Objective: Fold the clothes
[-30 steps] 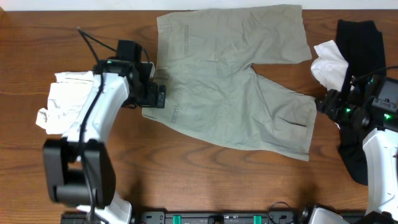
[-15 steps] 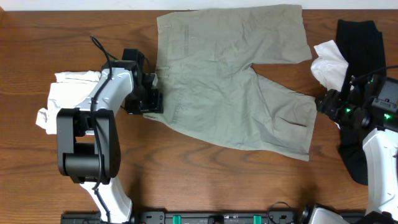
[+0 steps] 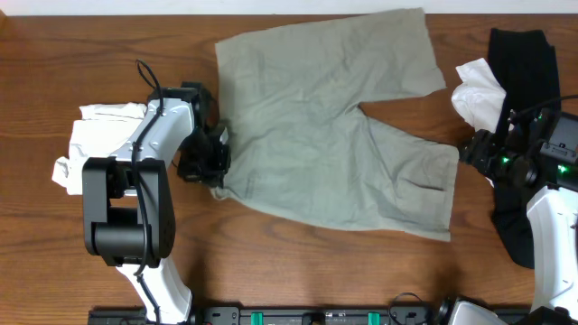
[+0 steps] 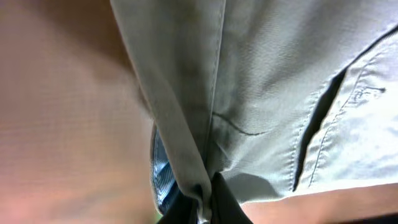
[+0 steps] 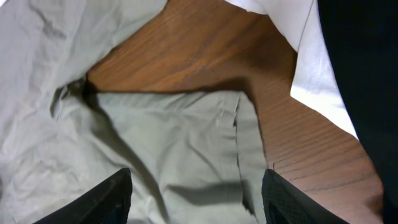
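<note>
The shorts [image 3: 334, 135] lie spread flat on the table [image 3: 316, 271], waist toward the left arm and both legs running toward the right. The upper leg reaches the far edge and the lower leg ends just beside the right gripper [image 3: 470, 149]. The left gripper [image 3: 212, 155] is clenched on the waist edge of the shorts at its near-left corner. In the left wrist view the dark fingertips [image 4: 224, 205] meet at the bottom with a ridge of khaki cloth [image 4: 261, 81] pinched up between them, a seam and a slit pocket showing to the right of the left gripper [image 4: 208, 194]. The right gripper [image 5: 196, 208] is released. Its two black fingers [image 5: 93, 199] stand wide apart over the hem of the lower leg [image 5: 180, 143], which lies flat on the wood between them; whether they touch the cloth I cannot tell from this angle. A white garment [image 3: 479, 90] sits crumpled just beyond that hem, overlapping a black garment [image 3: 528, 63] that runs down the right side of the table, partly under the right arm. A second white heap [image 3: 95, 149] lies at the far left, beside the left arm and apart from the shorts.
</note>
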{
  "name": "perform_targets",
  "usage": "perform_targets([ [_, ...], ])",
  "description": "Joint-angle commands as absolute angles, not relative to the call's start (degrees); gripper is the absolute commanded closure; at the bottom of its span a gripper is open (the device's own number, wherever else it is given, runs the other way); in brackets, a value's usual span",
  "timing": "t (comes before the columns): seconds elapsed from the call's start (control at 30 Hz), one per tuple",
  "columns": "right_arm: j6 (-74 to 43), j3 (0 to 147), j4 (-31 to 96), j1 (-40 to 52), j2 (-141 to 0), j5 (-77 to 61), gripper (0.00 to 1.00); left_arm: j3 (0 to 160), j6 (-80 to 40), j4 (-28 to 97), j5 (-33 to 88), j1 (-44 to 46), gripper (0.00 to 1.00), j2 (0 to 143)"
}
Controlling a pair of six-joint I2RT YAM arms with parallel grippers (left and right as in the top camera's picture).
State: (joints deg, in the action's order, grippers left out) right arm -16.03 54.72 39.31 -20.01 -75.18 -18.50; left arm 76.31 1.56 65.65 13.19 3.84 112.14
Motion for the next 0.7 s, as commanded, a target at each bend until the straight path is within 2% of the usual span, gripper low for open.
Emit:
perform_targets([
  [0.0,-15.11,55.27,39.18,-19.81,-74.52,-19.07,0.35,76.07,-0.14,68.36,9.34,3.55,0.94,112.44],
  [0.13,-15.11,55.27,39.31,-19.81,-74.52,-19.07,0.35,76.07,-0.16,70.02,9.41,3.55,0.92,112.44],
  [0.2,-15.11,55.27,39.48,-19.81,-74.52,-19.07,0.35,76.07,-0.14,70.26,9.43,3.55,0.76,112.44],
  [0.27,-15.09,55.27,39.48,-19.81,-74.52,-19.05,0.36,76.07,-0.14,71.29,9.63,3.55,0.67,112.44],
  [0.53,-14.87,55.27,39.92,-19.81,-74.52,-19.05,0.36,76.07,-0.34,74.76,9.93,3.55,0.66,112.36],
  [0.67,-14.46,55.27,40.49,-19.81,-74.52,-18.46,0.37,76.07,-0.34,74.28,9.74,3.55,0.59,110.91],
])
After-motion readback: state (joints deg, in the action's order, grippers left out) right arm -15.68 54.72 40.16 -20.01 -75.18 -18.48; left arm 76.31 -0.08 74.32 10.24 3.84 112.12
